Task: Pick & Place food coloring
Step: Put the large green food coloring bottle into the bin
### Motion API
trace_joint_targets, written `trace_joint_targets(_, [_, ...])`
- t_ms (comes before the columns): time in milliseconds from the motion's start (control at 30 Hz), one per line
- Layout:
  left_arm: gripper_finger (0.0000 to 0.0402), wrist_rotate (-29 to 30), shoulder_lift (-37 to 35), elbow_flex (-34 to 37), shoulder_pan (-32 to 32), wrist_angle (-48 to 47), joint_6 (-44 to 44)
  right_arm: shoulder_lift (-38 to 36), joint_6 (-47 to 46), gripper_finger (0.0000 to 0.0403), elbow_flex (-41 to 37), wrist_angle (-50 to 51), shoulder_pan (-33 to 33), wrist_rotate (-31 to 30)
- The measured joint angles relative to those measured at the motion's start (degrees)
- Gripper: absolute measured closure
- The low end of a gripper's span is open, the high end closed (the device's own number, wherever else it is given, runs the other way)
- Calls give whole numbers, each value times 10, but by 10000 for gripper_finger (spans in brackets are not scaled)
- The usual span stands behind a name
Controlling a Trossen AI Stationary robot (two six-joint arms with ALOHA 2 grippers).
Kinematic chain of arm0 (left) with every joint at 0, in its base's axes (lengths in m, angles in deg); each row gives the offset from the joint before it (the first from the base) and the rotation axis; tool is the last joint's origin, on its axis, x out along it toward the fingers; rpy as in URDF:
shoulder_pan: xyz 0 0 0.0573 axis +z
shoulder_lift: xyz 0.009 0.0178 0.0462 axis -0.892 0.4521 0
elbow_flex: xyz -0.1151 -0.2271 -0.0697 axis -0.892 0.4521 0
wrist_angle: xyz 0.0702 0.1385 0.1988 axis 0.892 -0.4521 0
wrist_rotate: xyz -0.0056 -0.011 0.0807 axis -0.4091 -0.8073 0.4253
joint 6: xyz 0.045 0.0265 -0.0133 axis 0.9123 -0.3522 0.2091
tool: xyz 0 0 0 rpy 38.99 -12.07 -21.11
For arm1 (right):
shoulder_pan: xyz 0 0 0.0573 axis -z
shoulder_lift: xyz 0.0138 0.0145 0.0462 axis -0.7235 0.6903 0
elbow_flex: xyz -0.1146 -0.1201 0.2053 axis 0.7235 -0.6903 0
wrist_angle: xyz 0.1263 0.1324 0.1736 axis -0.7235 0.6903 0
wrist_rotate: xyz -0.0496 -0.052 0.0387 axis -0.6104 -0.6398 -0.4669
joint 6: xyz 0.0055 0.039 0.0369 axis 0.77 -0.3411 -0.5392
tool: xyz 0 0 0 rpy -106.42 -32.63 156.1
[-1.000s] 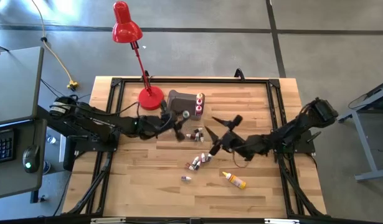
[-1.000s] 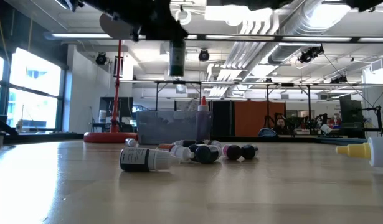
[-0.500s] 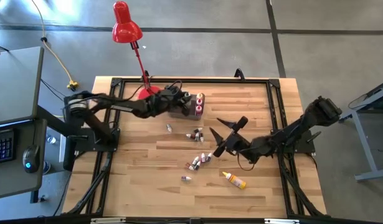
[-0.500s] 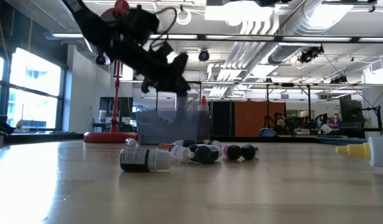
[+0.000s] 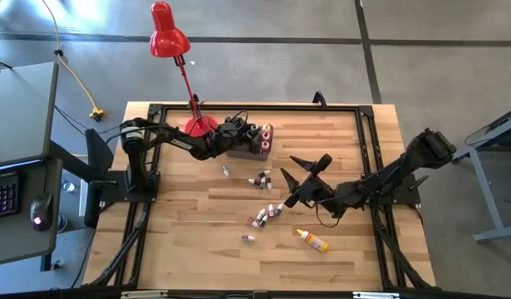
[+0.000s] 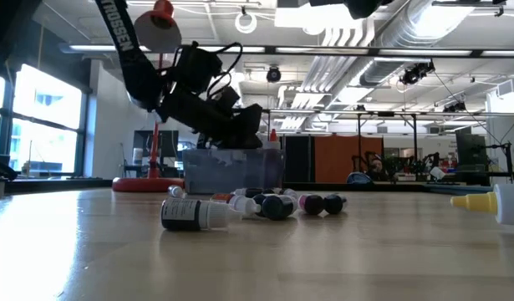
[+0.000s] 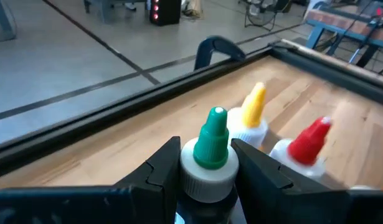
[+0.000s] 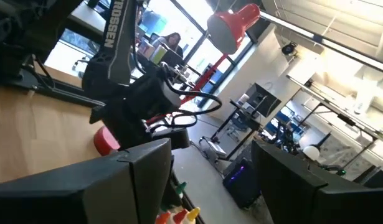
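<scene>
A: Where do we see the left gripper (image 5: 241, 133)?
B: Over the grey translucent plastic bin (image 5: 238, 141) at the desk's (image 5: 346, 141) twelve o'clock edge, beside the red desk lamp (image 5: 176, 50). Its jaws clasp a green-capped squeeze bottle (image 7: 210, 155), upright between them, next to a yellow-capped bottle (image 7: 252, 112) and a red-capped bottle (image 7: 306, 142).
A: And the right gripper (image 5: 295, 176)?
B: Mid-desk, jaws spread wide and holding nothing, just at three o'clock of the scattered small bottles (image 5: 263, 195). One yellow-capped bottle (image 5: 312, 240) lies apart, toward five o'clock.
</scene>
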Motion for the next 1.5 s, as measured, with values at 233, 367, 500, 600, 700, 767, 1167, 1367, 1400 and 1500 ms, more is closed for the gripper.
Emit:
trace_joint_targets(233, [283, 4, 25, -19, 0, 9, 14, 0, -1, 188, 0, 0, 0, -29])
trace_joint_targets(367, [282, 3, 45, -40, 0, 6, 15, 0, -3, 189, 0, 0, 0, -24])
trace_joint_targets(500, [282, 9, 60, -57, 0, 6, 19, 0, -3, 190, 0, 0, 0, -25])
trace_joint_targets(600, [282, 25, 60, -58, 0, 3, 19, 0, -4, 189, 0, 0, 0, -25])
trace_joint_targets(700, [282, 47, 60, -58, 0, 2, 22, 0, -4, 190, 0, 0, 0, -25])
trace_joint_targets(767, [282, 48, 60, -58, 0, 1, 31, 0, -4, 191, 0, 1, 0, -25])
trace_joint_targets(1167, [281, 50, 60, -57, 0, 1, 34, 0, -5, 192, 0, 1, 0, -25])
trace_joint_targets(1367, [254, 47, 61, -57, 0, 0, 35, 0, -5, 194, 0, 1, 0, -25])
trace_joint_targets(1400, [244, 47, 61, -56, 0, -2, 35, 0, -5, 194, 0, 1, 0, -24])
trace_joint_targets(1500, [214, 47, 61, -57, 0, -3, 41, 0, -5, 194, 0, 1, 0, -24])
